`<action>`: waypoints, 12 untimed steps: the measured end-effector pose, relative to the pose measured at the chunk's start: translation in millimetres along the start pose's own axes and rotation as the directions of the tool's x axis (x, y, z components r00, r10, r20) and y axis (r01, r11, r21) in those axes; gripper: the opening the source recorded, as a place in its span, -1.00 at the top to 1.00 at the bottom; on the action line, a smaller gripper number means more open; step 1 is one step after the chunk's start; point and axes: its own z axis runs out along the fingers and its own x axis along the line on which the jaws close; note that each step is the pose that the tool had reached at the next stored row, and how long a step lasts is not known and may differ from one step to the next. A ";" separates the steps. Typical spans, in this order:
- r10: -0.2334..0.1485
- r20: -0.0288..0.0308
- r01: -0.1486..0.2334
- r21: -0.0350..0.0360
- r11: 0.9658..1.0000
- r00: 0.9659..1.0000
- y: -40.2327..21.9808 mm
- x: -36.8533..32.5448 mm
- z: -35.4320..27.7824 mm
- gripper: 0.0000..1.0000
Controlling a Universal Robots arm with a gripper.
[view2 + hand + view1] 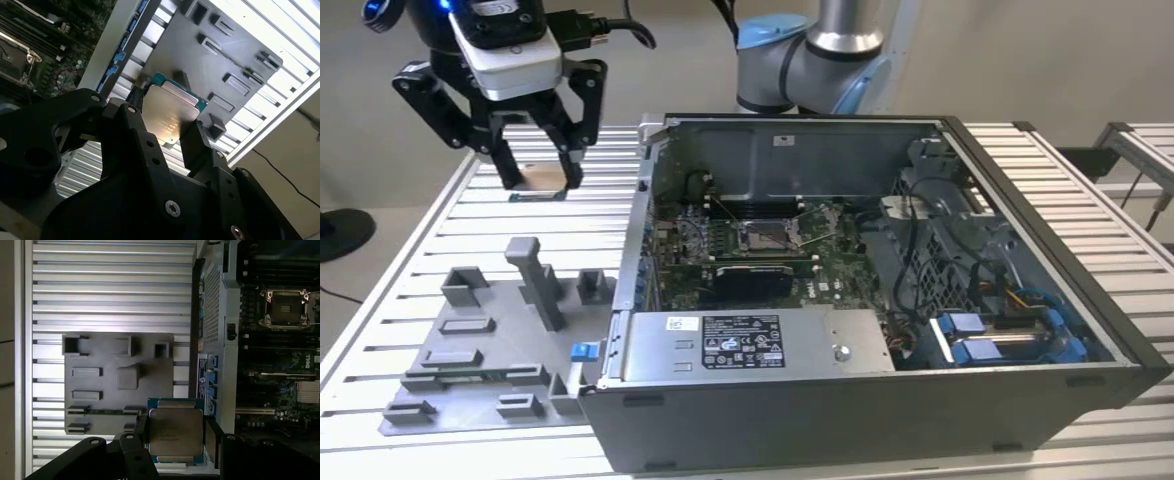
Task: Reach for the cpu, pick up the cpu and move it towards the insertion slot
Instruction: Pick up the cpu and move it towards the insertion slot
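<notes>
Exterior view, upper left of frame: the claw hangs over the slatted worktop, clenched on the cpu. Both wrist views show the chip pinched by two opposite edges between the fingers, silvery top toward the cameras. Lower left: the grey fixture plate lies well apart from the chip, which is clear of it. Centre: the case wall stands between the claw and the insertion slot, which is set in the green circuit board inside the open case. Risks, as judged: the hold is on thin edges only, so a jolt could let the chip slip or twist in the grip. A path that runs too low would clip the case wall and knock the chip askew. Any tilt or rotation carried to the socket would put a corner down first and could damage the contacts. Whether the chip sits square in the claw cannot be told for certain.
</notes>
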 end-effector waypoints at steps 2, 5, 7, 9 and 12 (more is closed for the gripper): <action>0.000 0.000 0.000 0.000 1.000 1.000 0.0 -4.8 0.1 1.00; 0.000 0.000 0.000 0.000 1.000 1.000 0.0 -11.3 0.2 1.00; 0.000 0.000 0.000 0.000 1.000 1.000 0.0 -16.4 0.3 1.00; 0.000 0.000 0.000 0.000 1.000 1.000 0.0 -23.1 0.4 1.00; 0.000 0.000 0.000 0.000 1.000 1.000 0.0 -36.4 0.6 1.00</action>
